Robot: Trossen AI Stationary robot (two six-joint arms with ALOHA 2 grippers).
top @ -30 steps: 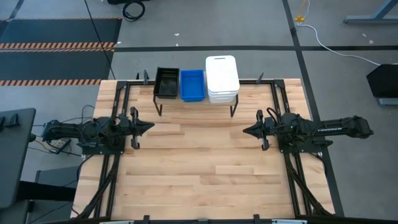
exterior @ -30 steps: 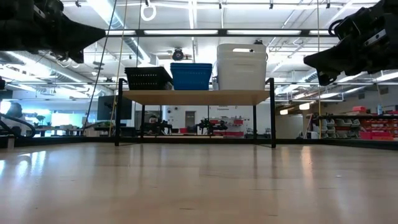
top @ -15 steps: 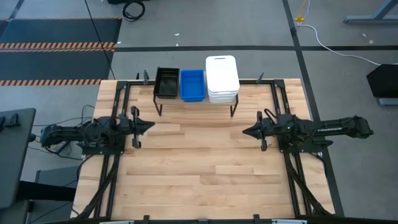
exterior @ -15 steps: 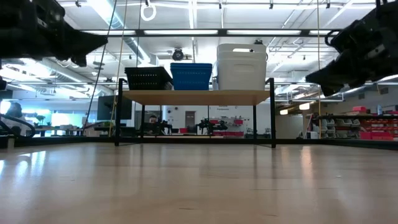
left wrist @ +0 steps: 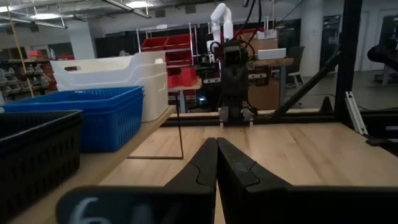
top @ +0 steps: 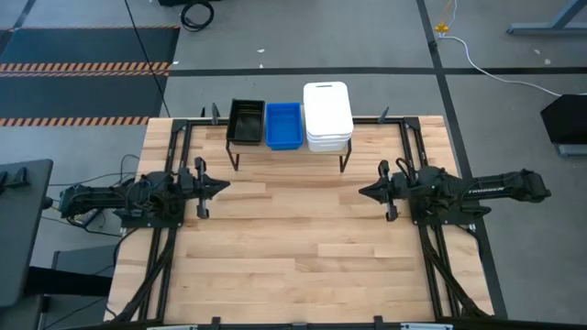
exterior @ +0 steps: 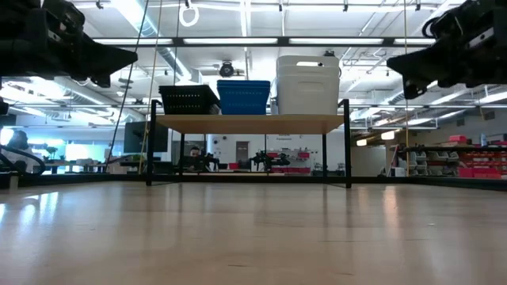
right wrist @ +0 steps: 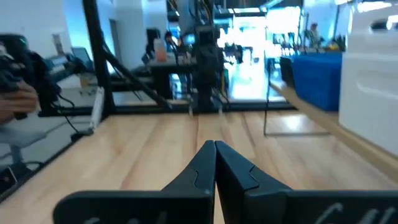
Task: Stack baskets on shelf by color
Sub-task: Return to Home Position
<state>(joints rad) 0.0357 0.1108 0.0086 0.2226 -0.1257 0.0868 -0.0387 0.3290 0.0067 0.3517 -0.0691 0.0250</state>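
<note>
While shelved, baskets (top: pixel 283 126) beyond end effectors (top: pixel 226 186) (top: pixel 360 192)

nothing reads clearly: white lettering on the right arm (top: pixel 486 191) is too small, a mark on the left gripper (left wrist: pixel 216 143) blurred.

Plastic baskets (top: pixel 283 126) — matt — on smooth wooden shelf (exterior: pixel 249 123).

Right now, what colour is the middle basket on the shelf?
The middle basket is blue; high view.
</note>
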